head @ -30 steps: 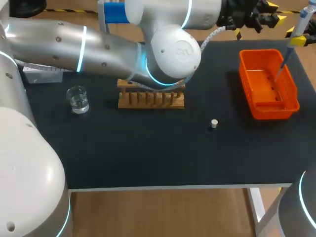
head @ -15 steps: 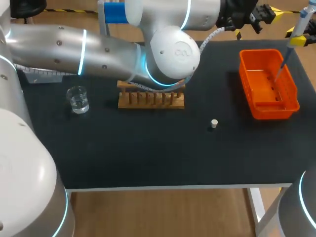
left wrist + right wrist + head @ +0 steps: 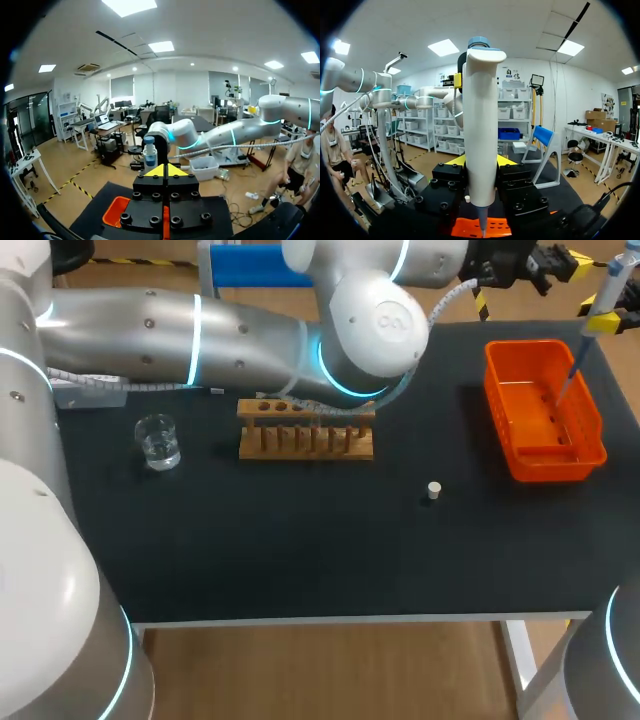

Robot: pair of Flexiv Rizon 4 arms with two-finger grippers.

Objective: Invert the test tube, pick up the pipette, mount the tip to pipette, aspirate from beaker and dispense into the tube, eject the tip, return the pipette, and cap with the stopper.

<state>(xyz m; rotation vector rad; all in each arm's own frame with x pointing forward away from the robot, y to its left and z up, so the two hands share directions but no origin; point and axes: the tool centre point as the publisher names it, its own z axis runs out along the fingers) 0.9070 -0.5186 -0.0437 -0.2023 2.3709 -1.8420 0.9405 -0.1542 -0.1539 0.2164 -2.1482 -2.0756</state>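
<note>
The right gripper (image 3: 480, 161) pinches the pipette (image 3: 481, 115) above the orange bin (image 3: 545, 410) at far right, the left gripper (image 3: 166, 171) pressed together nearby.

bright, even overhead light; faint shadows on the table (image 3: 300, 560); sheen on the left arm (image 3: 150, 330)

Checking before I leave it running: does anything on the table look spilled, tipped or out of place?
Nothing stands out. The beaker stands upright with no spill around it, the rack sits square, the stopper sits apart from both, and the right gripper holds the pipette upright over the bin.
</note>
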